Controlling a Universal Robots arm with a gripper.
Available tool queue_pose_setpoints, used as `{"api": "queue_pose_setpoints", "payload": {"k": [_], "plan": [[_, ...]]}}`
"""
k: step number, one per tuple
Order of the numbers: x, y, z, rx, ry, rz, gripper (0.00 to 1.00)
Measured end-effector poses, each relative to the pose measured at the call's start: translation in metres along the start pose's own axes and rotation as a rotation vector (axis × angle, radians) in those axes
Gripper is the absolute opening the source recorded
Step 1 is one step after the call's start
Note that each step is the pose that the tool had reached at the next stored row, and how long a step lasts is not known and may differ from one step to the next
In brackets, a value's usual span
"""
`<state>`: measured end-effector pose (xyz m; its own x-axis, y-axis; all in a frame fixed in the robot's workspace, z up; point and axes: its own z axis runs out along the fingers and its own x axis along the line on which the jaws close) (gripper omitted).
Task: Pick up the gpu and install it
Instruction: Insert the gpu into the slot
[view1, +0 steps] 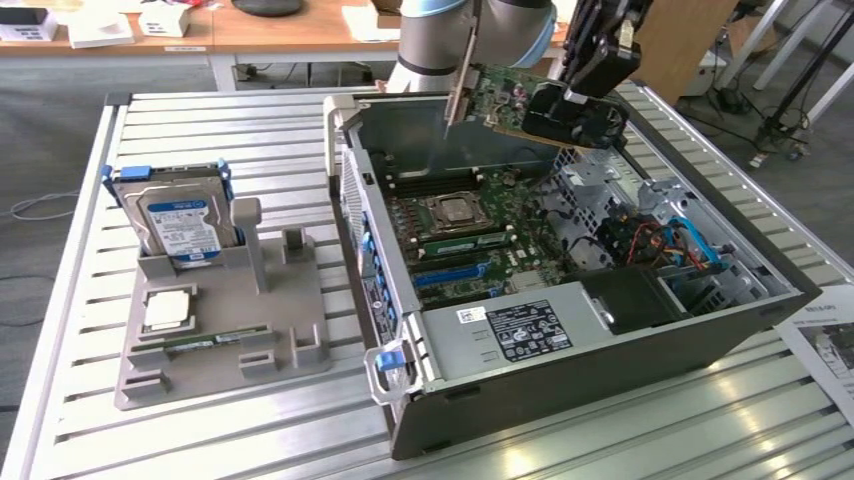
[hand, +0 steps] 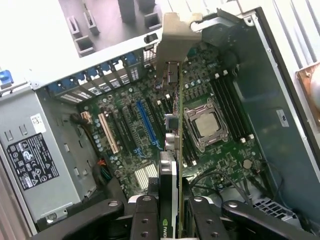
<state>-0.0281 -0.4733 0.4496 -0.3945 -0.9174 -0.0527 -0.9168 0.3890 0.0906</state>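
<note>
tool (hand: 174, 212) fingers (hand: 145, 220) sit closest in the wrist view, one each side of the gpu (hand: 169, 165), pinching it at its near end. so the card is gripped, not loose. gpu shows edge-on there, its metal bracket (hand: 172, 45) at the far end, twd the case's rear wall w/ the blue-tabbed slot openings (hand: 107, 70).

card hangs in the air above the open pc case (view1: 601, 375), clear of the mobo (view1: 487, 235) and touching nothing below. in the exterior view it's up over the far end of the case, tilted, bracket on the exterior view's left.

below it: blue slot (hand: 145, 122) to one side of the card's line, cpu socket (hand: 205, 125) to the other. card edge runs at an angle to the slots; can't tell which slot it's over. psu (view1: 527, 330) is at the case's near end, well apart from the card.

on the bench (view1: 240, 445): grey holder (view1: 220, 350) w/ hard drive (view1: 180, 225) upright in it, well apart from the tool.

step, imo: pickup done, install in hand. card is held over the board, not seated. seating calls for the connector edge lined up over its slot, bracket matched to a rear opening, card level not tilted, then a straight push down. risk: an off-line edge jams on the slot or nearby parts.
</note>
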Motion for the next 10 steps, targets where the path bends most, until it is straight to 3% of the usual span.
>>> {"api": "queue_pose_setpoints", "payload": {"k": [10], "plan": [[0.0,0.0,0.0001,0.0055,0.0049,-0.155,0.27]]}}
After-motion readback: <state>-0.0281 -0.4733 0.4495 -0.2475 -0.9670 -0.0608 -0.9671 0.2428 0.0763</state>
